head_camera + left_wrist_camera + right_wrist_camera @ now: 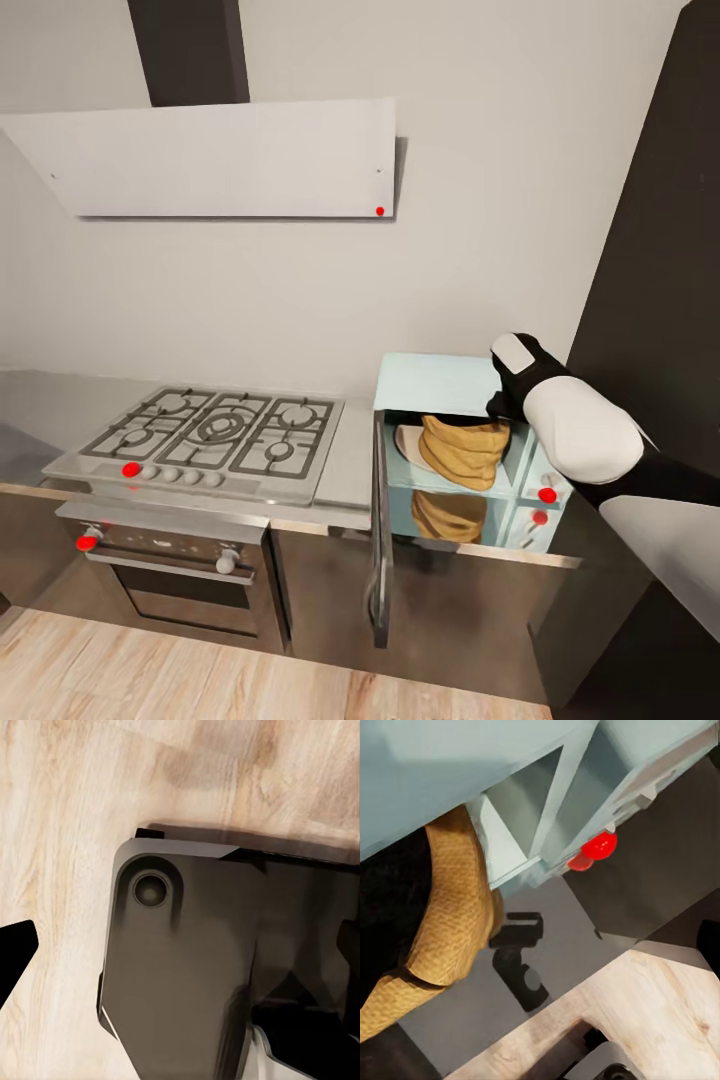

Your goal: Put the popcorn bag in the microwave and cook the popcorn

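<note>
The pale blue microwave (440,375) stands on the steel countertop (345,465) with its dark-framed door (379,530) swung open. The tan popcorn bag (465,450) sits tilted inside the cavity, leaning out over the front edge. My right gripper (498,405) is at the bag's upper right, by the cavity's top corner. In the right wrist view the popcorn bag (454,915) lies close along one side of the open right gripper (540,945), with the microwave's red dial (598,845) beyond. My left gripper (180,952) hangs open over the floor. The popcorn bag is visible.
A gas hob (215,432) and a steel built-in oven (175,565) stand left of the microwave, under a hood (220,155). A tall dark cabinet (660,260) rises at the right. My base (217,967) sits on the wooden floor (67,832).
</note>
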Controlling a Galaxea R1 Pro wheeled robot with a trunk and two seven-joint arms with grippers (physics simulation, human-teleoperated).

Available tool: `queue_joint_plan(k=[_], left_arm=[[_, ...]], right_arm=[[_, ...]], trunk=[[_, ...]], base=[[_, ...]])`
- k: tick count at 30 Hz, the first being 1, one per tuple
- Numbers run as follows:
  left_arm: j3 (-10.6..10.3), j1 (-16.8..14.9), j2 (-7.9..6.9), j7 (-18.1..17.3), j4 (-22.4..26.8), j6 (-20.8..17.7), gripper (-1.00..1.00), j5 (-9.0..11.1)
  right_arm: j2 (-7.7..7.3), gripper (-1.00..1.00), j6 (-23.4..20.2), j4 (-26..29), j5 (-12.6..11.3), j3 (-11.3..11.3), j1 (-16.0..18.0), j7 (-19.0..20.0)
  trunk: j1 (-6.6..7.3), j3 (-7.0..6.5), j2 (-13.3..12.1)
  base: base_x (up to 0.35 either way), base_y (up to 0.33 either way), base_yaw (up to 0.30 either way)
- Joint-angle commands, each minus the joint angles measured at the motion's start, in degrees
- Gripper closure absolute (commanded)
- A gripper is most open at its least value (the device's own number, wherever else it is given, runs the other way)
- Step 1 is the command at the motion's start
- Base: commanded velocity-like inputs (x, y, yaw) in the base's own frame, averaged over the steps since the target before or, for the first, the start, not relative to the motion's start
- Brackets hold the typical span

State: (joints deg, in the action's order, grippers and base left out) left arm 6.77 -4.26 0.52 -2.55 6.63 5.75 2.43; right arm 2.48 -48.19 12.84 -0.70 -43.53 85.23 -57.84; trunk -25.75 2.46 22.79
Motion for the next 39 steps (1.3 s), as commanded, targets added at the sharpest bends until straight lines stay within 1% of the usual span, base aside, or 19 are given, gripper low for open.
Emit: queue_joint_plan(k=[1, 6, 12, 22, 23, 25, 26, 27, 28, 29, 30, 31, 32, 33, 34, 35, 36, 38, 39], left_arm=[[0.36, -0.05, 0.01, -0.27, -0.04, 0.14, -1.00, 0.24], [0.35, -0.05, 0.08, -0.27, -0.04, 0.14, -1.00, 0.11], [0.35, -0.05, 0.09, -0.27, -0.04, 0.14, -1.00, 0.13], [0.35, -0.05, 0.06, -0.27, -0.04, 0.14, -1.00, 0.22], [0.35, -0.05, 0.03, -0.27, -0.04, 0.14, -1.00, 0.26], [0.40, -0.05, 0.01, -0.27, -0.04, 0.14, -1.00, 0.29], [0.46, -0.05, 0.01, -0.27, -0.04, 0.16, -1.00, 0.29], [0.48, -0.05, 0.01, -0.27, -0.04, 0.18, -1.00, 0.29], [0.52, -0.05, 0.01, -0.27, -0.04, 0.21, -1.00, 0.29], [0.56, -0.05, -0.01, -0.27, -0.04, 0.22, -1.00, 0.29], [0.58, -0.05, -0.04, -0.27, -0.04, 0.25, -1.00, 0.29], [0.60, -0.05, -0.07, -0.27, -0.04, 0.37, -1.00, 0.28], [0.56, -0.05, -0.07, -0.27, -0.04, 0.43, -1.00, 0.25], [0.53, -0.05, -0.06, -0.27, -0.04, 0.48, -1.00, 0.24], [0.48, -0.05, -0.03, -0.27, -0.04, 0.53, -1.00, 0.19], [0.42, -0.05, -0.01, -0.27, -0.04, 0.55, -1.00, 0.11], [0.38, -0.05, 0.00, -0.27, -0.04, 0.57, -1.00, 0.03], [0.36, -0.05, 0.00, -0.27, -0.04, 0.58, -1.00, -0.02], [0.35, -0.05, 0.01, -0.27, -0.04, 0.58, -1.00, 0.02]], right_arm=[[-0.04, -1.00, -0.38, 0.11, -0.09, -0.08, 0.04, -0.15], [0.06, -1.00, -1.75, 0.16, -0.07, -0.07, -0.03, -0.01], [-0.18, -1.00, -1.91, 0.16, -0.08, 0.04, -0.23, -0.01], [0.31, -1.00, -1.91, 0.12, -0.06, 0.31, -0.69, -0.04], [0.38, -1.00, -1.88, 0.10, -0.02, 0.32, -0.86, -0.06], [0.44, -1.00, -1.57, 0.03, 0.28, 0.49, -3.33, 1.99], [0.42, -1.00, -1.39, 0.41, 0.49, 1.54, -6.02, 5.93], [0.44, -1.00, -1.33, 1.34, 0.71, 3.37, -8.39, 9.83], [0.47, -1.00, -1.30, 4.63, 1.00, 7.81, -11.70, 16.71], [0.52, -1.00, -1.39, 9.97, 1.11, 13.03, -14.87, 23.78], [0.55, -1.00, -1.48, 14.30, 1.10, 16.29, -17.76, 28.31], [0.62, -1.00, -1.59, 29.58, 1.05, 23.10, -27.56, 38.75], [0.65, -1.00, -1.64, 40.94, 0.93, 26.92, -34.30, 43.96], [0.65, -1.00, -1.67, 48.54, 0.81, 29.32, -38.88, 46.80], [0.62, -1.00, -1.67, 58.84, 0.71, 32.60, -45.36, 49.95], [0.65, -1.00, -1.56, 67.02, 0.68, 35.39, -50.85, 51.64], [0.67, -1.00, -1.42, 71.72, 0.65, 36.94, -54.44, 52.48], [0.65, -1.00, -0.78, 75.17, 0.61, 38.26, -57.57, 53.11], [0.58, -1.00, 0.28, 75.71, 0.81, 38.70, -58.16, 53.32]], trunk=[[-0.04, 0.14, 0.13], [-0.04, 0.14, 0.13], [-0.04, 0.14, 0.13], [-0.04, 0.14, 0.13], [-0.04, 0.14, 0.13], [-0.04, 0.14, 0.13], [-0.04, 0.14, 0.13], [-0.04, 0.14, 0.13], [-0.04, 0.14, 0.13], [-0.04, 0.14, 0.13], [-0.04, 0.14, 0.13], [-0.04, 0.14, 0.13], [-0.04, 0.14, 0.13], [-0.04, 0.14, 0.13], [-0.04, 0.14, 0.13], [-0.04, 0.14, 0.13], [-0.04, 0.14, 0.13], [-0.04, 0.14, 0.13], [-0.04, 0.14, 0.13]], base=[[-0.004, -0.001, 0.000], [-0.101, -0.044, 0.000], [-0.086, -0.030, 0.000], [-0.265, -0.070, 0.000], [-0.056, -0.016, 0.000], [-0.015, -0.004, 0.000], [-0.006, -0.002, 0.000], [-0.004, -0.001, 0.000], [-0.002, -0.001, 0.000], [-0.001, 0.000, 0.000], [0.000, 0.000, 0.000], [0.000, 0.000, 0.000], [0.000, 0.000, 0.000], [0.000, 0.000, 0.000], [0.000, 0.000, 0.000], [0.000, 0.000, 0.000], [0.000, 0.000, 0.000], [0.000, 0.000, 0.000], [0.000, 0.000, 0.000]])
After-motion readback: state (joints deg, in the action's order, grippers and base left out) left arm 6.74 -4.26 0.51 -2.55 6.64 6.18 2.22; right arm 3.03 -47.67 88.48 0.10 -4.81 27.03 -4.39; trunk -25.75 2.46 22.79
